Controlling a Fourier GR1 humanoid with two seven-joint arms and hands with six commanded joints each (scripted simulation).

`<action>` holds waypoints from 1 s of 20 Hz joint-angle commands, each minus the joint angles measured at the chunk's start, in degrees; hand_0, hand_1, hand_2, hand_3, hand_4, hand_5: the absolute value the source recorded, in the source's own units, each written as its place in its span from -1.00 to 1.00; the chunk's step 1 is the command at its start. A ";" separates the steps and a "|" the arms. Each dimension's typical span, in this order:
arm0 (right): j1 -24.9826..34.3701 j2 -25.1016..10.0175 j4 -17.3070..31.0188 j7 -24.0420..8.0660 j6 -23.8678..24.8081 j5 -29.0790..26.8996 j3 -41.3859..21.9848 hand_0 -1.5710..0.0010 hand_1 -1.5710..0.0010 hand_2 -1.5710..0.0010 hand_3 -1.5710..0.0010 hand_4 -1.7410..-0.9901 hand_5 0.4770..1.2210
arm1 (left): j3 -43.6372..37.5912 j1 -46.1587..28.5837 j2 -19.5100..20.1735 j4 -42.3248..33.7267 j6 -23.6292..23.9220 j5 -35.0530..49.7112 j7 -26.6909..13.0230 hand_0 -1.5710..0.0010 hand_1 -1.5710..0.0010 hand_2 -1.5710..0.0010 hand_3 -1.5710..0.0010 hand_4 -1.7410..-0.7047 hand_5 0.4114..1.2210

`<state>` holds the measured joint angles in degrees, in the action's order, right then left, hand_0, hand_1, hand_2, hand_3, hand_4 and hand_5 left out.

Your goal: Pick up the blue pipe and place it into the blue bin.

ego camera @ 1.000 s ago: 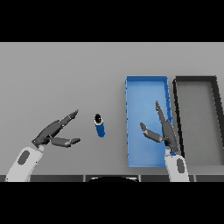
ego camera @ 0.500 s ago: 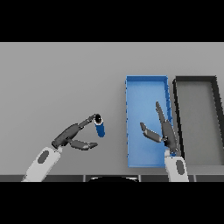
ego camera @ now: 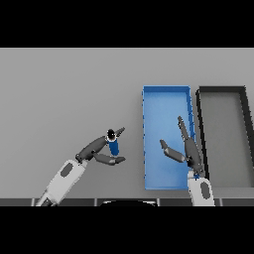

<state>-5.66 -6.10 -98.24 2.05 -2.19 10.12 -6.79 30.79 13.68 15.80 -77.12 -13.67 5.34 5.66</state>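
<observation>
Blue is the colour of the two task things: a short blue pipe (ego camera: pixel 113 145) and a long blue bin (ego camera: pixel 167 99) with low walls, on the grey table (ego camera: pixel 64 89). Taking the blue bin as the landmark, the blue pipe stands upright on the table well to the bin's left, level with the bin's nearer half, one dark open end turned up.

Around the pipe sits the left hand (ego camera: pixel 99 151), reaching in from the lower left. Its upper fingers stretch along the pipe's far side and touch its dark end, while the thumb lies just below the pipe, so the hand brackets the pipe with loosely spread fingers; whether they truly press on it I cannot tell.

Over the bin's nearer right part hovers the right hand (ego camera: pixel 188 151), its fingers straight and pointing away from the robot, its thumb spread out to the left above the bin floor. It holds nothing.

Right of the blue bin, just beside it, lies a black bin (ego camera: pixel 222 90) of similar shape.
</observation>
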 commanded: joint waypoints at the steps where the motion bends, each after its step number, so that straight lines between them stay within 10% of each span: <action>1: -0.09 0.43 -0.09 -0.46 -0.14 -0.34 -0.17 1.00 1.00 1.00 1.00 0.42 -0.65 | -0.01 0.49 -1.45 0.58 0.43 0.24 0.33 1.00 1.00 1.00 1.00 0.06 -0.75; 6: -0.39 0.01 -0.03 -0.37 0.00 0.13 -0.06 1.00 1.00 1.00 1.00 0.45 -0.66 | -1.07 1.39 -4.18 2.61 1.83 1.10 1.41 0.87 0.66 0.54 0.72 -0.18 -0.41; 9: -0.49 0.12 0.13 -0.15 -0.10 -0.12 0.03 1.00 1.00 1.00 1.00 0.45 -0.66 | -1.27 0.59 -5.34 2.59 1.83 2.51 0.81 0.09 -0.09 -0.15 -0.12 -0.49 0.28; 12: -0.71 0.06 -0.49 0.00 -0.53 -0.68 0.01 1.00 1.00 1.00 1.00 0.45 -0.66 | 0.70 0.70 -5.63 2.50 1.36 1.03 3.09 -0.44 -0.53 -0.56 -0.49 -0.73 0.63; 20: 0.03 0.21 0.22 0.11 0.06 0.18 -0.10 1.00 1.00 1.00 1.00 0.48 -0.66 | 0.95 0.35 -6.60 -3.37 5.48 1.88 5.94 -0.91 -0.92 -0.93 -0.83 -0.95 0.94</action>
<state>-5.61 -5.90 -98.03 2.16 -2.11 10.30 -6.89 31.73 14.08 9.18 -80.52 -8.30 7.31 11.79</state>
